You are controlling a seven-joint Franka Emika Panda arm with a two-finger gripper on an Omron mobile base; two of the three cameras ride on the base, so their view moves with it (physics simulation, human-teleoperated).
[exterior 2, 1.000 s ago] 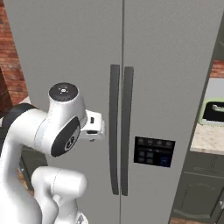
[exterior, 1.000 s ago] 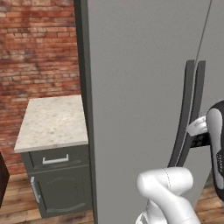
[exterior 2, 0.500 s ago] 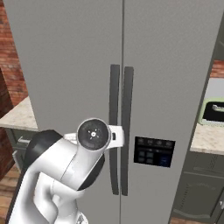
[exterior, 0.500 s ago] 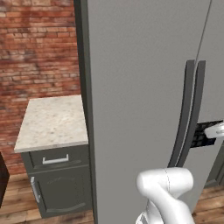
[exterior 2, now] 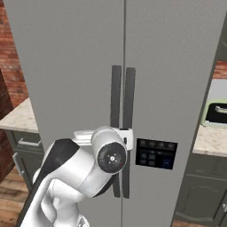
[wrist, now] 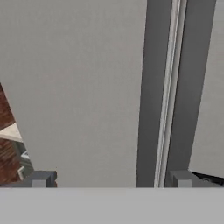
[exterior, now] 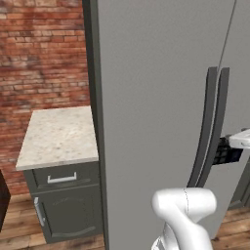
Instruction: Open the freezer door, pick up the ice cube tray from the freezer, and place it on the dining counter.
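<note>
The freezer [exterior 2: 177,66] stands shut. Its freezer door [exterior: 156,88] [exterior 2: 66,66] is the plain grey left panel, with a long dark vertical handle [exterior: 207,127] [exterior 2: 116,97]. My gripper [exterior: 227,151] reaches in from the right at mid-handle height. In the hand view my gripper [wrist: 111,179] is open and faces the freezer door [wrist: 74,87]. The handle [wrist: 153,87] runs between the two fingertips, closer to the right one, and no contact shows. The ice cube tray is hidden behind the shut door. The dining counter is out of view.
The right door carries its own dark handle [exterior 2: 129,102] and a black dispenser panel [exterior 2: 155,153]. A small stone-topped cabinet [exterior: 58,134] stands left of the freezer against a brick wall [exterior: 44,53]. A counter with a green appliance lies to the right. My elbow joint [exterior 2: 111,155] covers the lower handles.
The arm has swung right and lower, and its elbow now covers the lower part of the handles. The hand has closed in on the handles. The jaws stayed open and the door stayed shut.
</note>
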